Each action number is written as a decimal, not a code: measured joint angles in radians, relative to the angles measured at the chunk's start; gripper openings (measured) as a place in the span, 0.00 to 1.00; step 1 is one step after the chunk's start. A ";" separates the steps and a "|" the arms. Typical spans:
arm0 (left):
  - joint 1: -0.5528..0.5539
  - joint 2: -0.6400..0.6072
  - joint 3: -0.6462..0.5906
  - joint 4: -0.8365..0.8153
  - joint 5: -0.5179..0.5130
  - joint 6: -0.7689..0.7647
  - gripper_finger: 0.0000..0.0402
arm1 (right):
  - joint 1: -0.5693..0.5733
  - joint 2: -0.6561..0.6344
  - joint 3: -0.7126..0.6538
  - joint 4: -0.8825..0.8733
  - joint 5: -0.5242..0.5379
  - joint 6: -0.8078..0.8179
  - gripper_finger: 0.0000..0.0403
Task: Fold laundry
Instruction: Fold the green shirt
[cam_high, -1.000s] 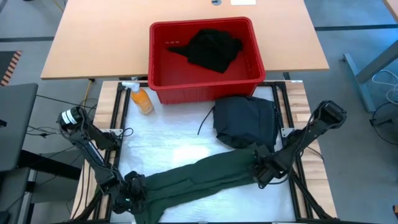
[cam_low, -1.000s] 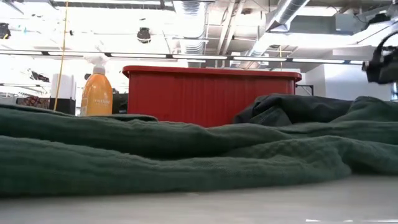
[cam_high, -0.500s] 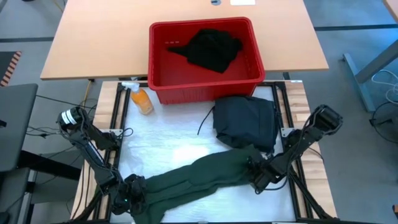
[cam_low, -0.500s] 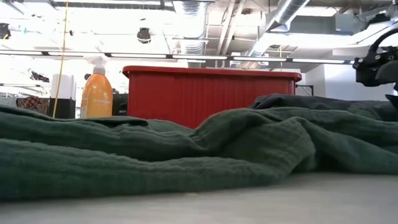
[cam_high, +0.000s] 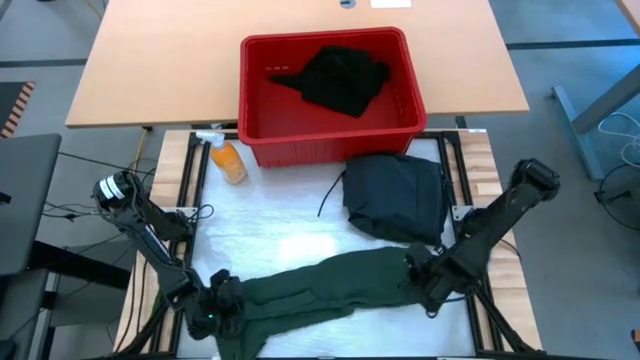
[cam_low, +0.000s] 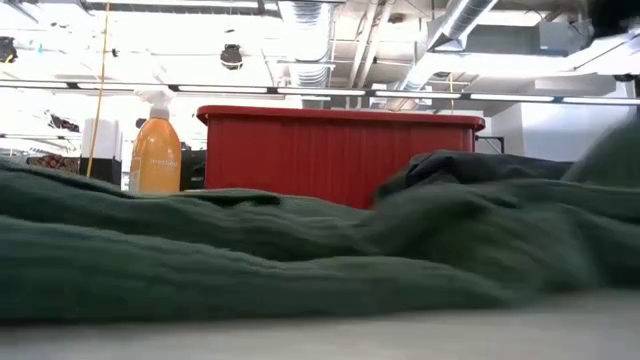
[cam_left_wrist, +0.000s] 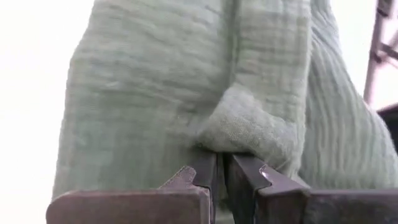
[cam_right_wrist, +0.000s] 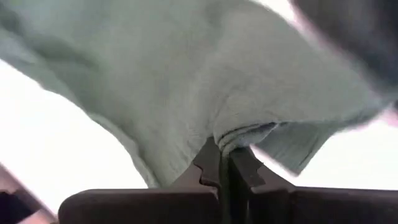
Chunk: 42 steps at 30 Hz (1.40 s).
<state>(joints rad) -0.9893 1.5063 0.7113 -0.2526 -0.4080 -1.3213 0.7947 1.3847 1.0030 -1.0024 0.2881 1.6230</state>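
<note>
Green cloth is stretched in a long strip across the near side of the white table, and it is pinched at both ends. One end is clamped by the left gripper, whose fingers are pressed together on a fold, and the other end is clamped the same way by the right gripper. A dark bundle is laid just behind the strip, more black cloth is piled in the red basket, and an orange bottle is placed beside the basket.
</note>
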 joint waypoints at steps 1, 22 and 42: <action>0.019 0.000 0.000 -0.002 -0.010 0.033 0.04 | 0.007 -0.019 0.036 -0.040 0.007 -0.016 0.06; 0.320 0.000 0.000 0.200 0.389 0.486 0.04 | -0.092 0.121 0.763 -0.566 0.076 -0.471 0.06; 0.309 -0.034 0.000 0.290 0.269 0.630 0.04 | -0.216 0.142 0.769 -0.541 0.084 -0.711 0.06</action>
<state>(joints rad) -0.6801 1.4727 0.7113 0.0378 -0.1393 -0.6909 0.5789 1.5265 1.7722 -1.5438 0.3717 0.9117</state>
